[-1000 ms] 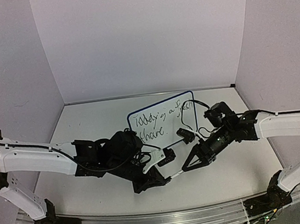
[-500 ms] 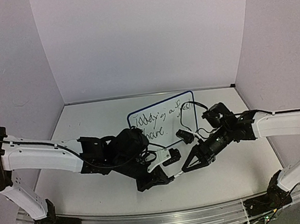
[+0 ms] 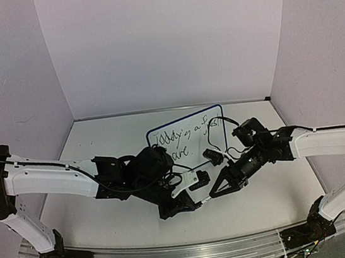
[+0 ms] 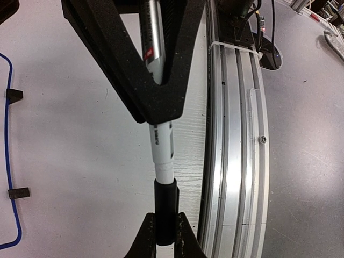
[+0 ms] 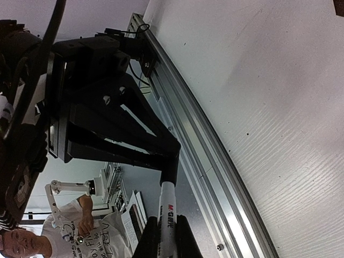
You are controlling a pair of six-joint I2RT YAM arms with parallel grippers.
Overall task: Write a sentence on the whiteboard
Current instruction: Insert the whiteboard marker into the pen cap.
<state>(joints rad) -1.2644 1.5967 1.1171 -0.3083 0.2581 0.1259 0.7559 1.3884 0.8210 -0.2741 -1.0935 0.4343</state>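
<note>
Now left end effector point(image 3: 186, 205) edges toward frame centre, meeting right end effector point(image 3: 214, 193); both pinch marker pen point(image 4: 161, 150). Sentence point(image 3: 183, 137) on whiteboard point(image 3: 195, 146), so I read this as capping.

Marker point(image 4: 161, 150), perhaps capped; white table point(image 4: 80, 161); metal rail point(image 4: 231, 134).

One whiteboard point(image 3: 199, 144) with two black feet point(image 4: 14, 95) at the frame's left edge, one sentence point(image 3: 183, 134) in two lines, one marker pen point(image 4: 162, 153), two grippers: the left gripper point(image 4: 157, 105) and the right gripper point(image 5: 165, 226), one table point(image 3: 104, 144), one metal rail point(image 3: 176, 250)
</note>
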